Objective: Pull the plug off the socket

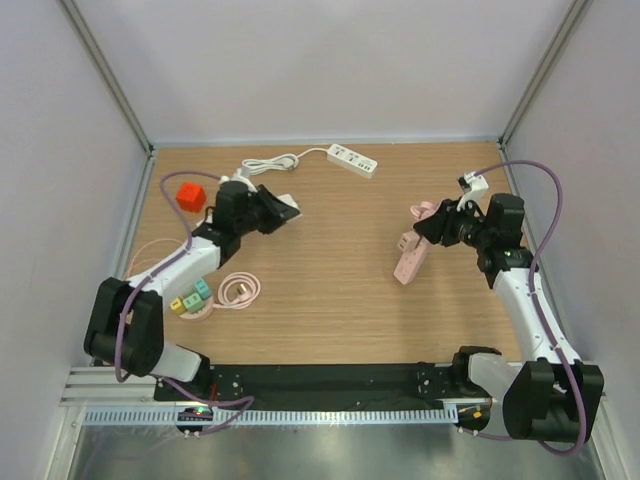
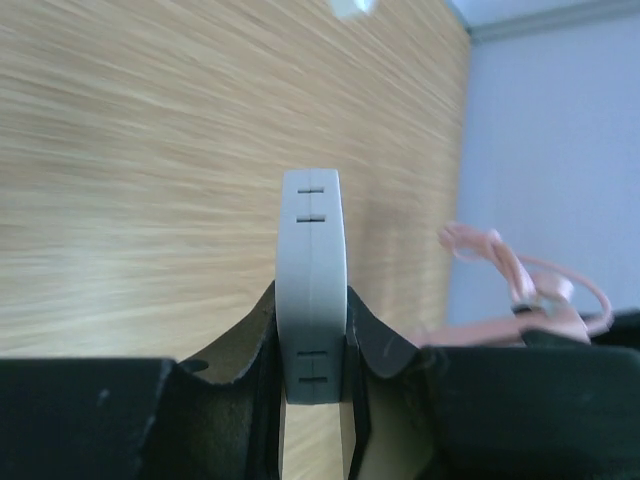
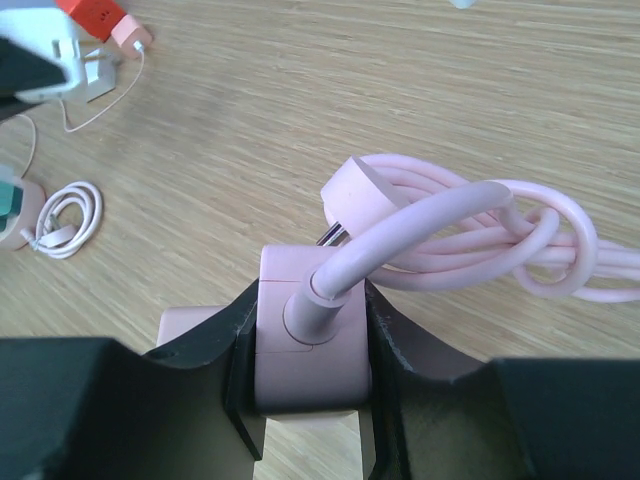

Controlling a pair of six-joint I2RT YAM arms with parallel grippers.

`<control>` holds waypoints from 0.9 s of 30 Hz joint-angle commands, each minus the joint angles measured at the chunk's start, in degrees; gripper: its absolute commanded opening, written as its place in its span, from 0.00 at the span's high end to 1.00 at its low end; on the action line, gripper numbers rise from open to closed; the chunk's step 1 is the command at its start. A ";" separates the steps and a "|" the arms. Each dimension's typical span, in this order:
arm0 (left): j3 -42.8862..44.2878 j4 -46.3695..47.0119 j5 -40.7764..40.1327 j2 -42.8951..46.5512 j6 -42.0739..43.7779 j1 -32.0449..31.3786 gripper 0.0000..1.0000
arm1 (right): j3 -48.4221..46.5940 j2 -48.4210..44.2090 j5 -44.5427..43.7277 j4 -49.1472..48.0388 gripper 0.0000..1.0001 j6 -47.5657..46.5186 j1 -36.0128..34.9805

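Gripping tight: left gripper (image 2: 310, 300) on white plug (image 2: 311, 230), right gripper (image 3: 310, 310) on pink socket (image 3: 276, 266).

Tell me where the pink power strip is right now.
In the top view the pink power strip is right of centre, clamped in the right gripper, with its bundled pink cord bunched just behind it.

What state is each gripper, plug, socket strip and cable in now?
left gripper: shut on white plug
right gripper: shut on pink socket strip
white plug: unplugged, apart from the pink socket strip
pink cord: bundled and tied
white socket strip: lying flat
small cable: coiled
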State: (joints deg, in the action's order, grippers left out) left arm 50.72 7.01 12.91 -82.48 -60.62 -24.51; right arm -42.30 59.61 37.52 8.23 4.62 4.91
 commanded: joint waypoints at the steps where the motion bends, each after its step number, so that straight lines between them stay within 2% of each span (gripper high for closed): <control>1: 0.16 -6.82 6.42 0.31 8.41 9.28 1.00 | -4.01 -1.17 5.20 -4.63 0.99 -2.25 0.37; 2: 0.52 -8.66 7.13 -0.92 9.02 13.92 1.00 | -4.01 -1.25 5.37 -4.54 0.99 -2.16 0.28; 5: 2.80 -11.57 9.24 -4.95 11.75 22.45 0.99 | -4.01 -1.26 5.55 -4.54 0.99 -2.07 0.45; 10: 8.86 -15.88 9.85 -12.08 14.56 30.57 0.97 | -4.01 -0.90 5.90 -4.54 0.99 -2.07 0.45; 15: 16.42 -19.65 7.58 -17.89 15.79 33.04 0.92 | -4.10 -0.99 5.99 -4.62 0.99 -2.25 0.72; 17: 17.83 -21.41 5.04 -19.56 16.49 33.48 0.84 | -4.10 -0.82 6.16 -4.54 0.99 -2.25 0.81; 27: 24.86 -27.13 1.07 -25.27 19.57 34.27 0.66 | -4.01 -0.55 7.39 -4.63 0.99 -2.34 2.30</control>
State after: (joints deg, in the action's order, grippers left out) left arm 72.95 -17.72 15.57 -106.91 -43.05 8.93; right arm -42.63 59.61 42.37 9.08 3.11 6.61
